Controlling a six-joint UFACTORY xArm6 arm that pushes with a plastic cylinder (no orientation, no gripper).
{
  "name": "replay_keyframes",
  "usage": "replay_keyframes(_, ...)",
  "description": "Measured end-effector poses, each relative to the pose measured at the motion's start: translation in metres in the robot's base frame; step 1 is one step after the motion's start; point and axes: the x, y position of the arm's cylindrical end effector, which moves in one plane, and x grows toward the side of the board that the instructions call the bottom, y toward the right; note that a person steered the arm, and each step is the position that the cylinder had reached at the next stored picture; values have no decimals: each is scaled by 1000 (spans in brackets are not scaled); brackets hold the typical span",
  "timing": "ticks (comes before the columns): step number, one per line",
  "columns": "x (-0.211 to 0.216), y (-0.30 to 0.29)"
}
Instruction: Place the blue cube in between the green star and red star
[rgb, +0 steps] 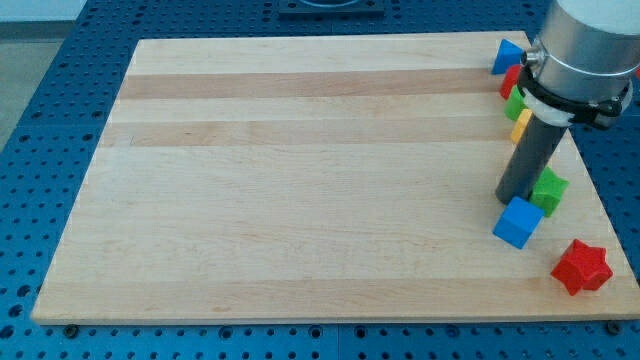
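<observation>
The blue cube (518, 222) lies near the board's right edge, low in the view. The green star (548, 190) sits just up and right of it, touching or nearly touching it. The red star (581, 266) lies down and right of the cube, with a small gap between them. My tip (513, 198) rests on the board just above the blue cube's upper left side and left of the green star, close to both.
The wooden board (300, 180) lies on a blue perforated table. At the upper right edge sit a blue block (507, 56), a red block (511, 80), a green block (516, 104) and a yellow block (521, 125), partly hidden by the arm.
</observation>
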Motion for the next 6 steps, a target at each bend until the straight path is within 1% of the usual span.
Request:
replay_keyframes(1, 0, -2)
replay_keyframes(4, 4, -45)
replay_keyframes(6, 25, -48)
